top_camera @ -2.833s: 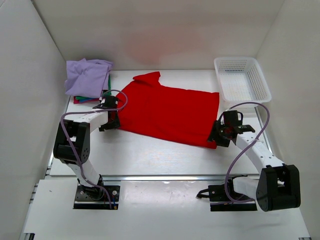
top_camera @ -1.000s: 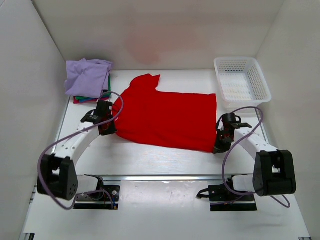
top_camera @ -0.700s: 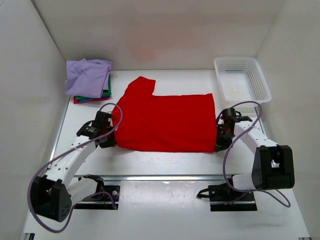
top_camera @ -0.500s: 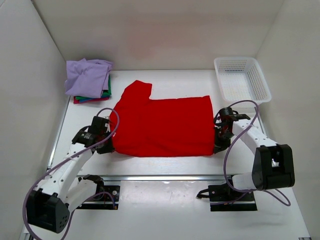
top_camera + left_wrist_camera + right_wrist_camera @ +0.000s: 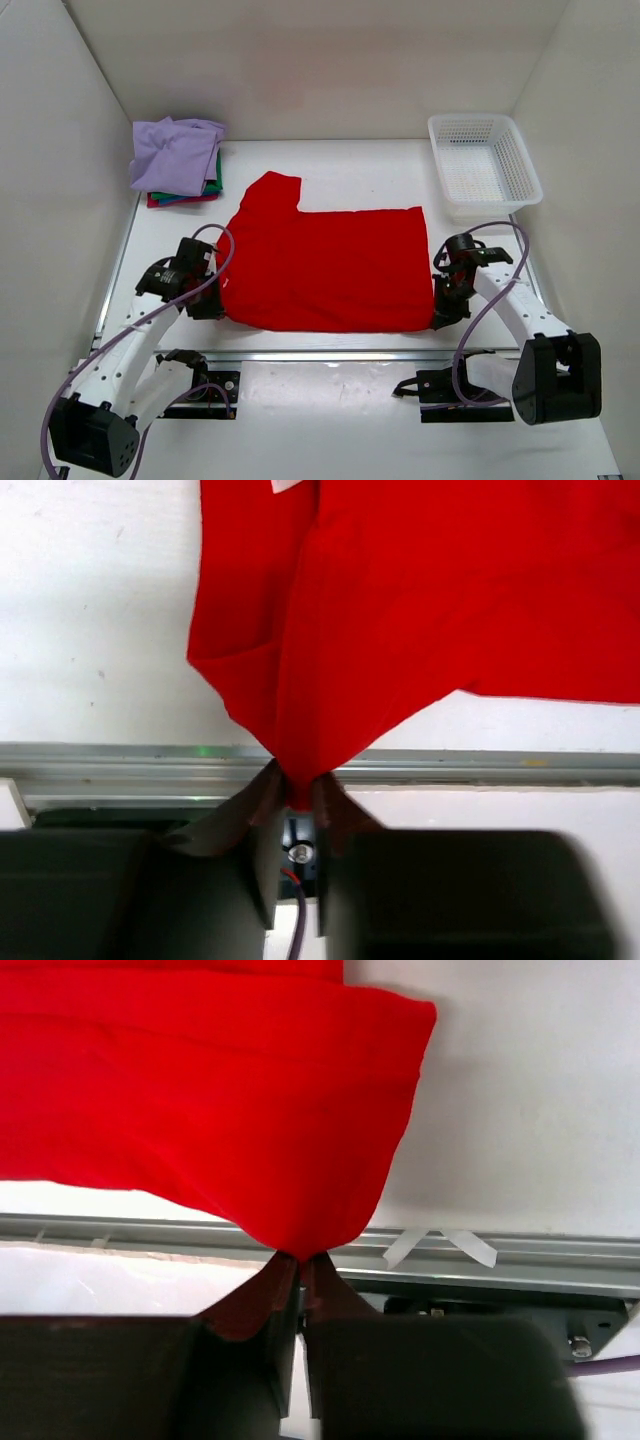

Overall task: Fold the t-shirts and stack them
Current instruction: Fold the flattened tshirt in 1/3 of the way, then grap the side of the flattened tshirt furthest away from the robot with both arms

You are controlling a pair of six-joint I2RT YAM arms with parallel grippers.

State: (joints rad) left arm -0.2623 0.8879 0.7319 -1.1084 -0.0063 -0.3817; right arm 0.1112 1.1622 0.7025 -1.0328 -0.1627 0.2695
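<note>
A bright red t-shirt (image 5: pixel 320 265) lies folded and flat on the white table, one sleeve pointing to the back left. My left gripper (image 5: pixel 212 298) is at its near left corner. In the left wrist view the cloth (image 5: pixel 420 580) narrows to a point pinched between the slightly parted fingers of that gripper (image 5: pixel 297 795). My right gripper (image 5: pixel 442 308) is at the near right corner, shut on a tip of the red cloth (image 5: pixel 200 1100) between its fingertips (image 5: pixel 298 1260). A stack of folded t-shirts (image 5: pixel 175 155), lavender on top of green and red, sits at the back left.
A white mesh basket (image 5: pixel 483 121) stands at the back right. A metal rail (image 5: pixel 320 355) runs along the table's near edge, just under both grippers. White walls close in the left, right and back sides.
Both grippers have pulled the red t-shirt toward the near edge, and its front hem now lies close to the rail. The left jaws have parted a little.
</note>
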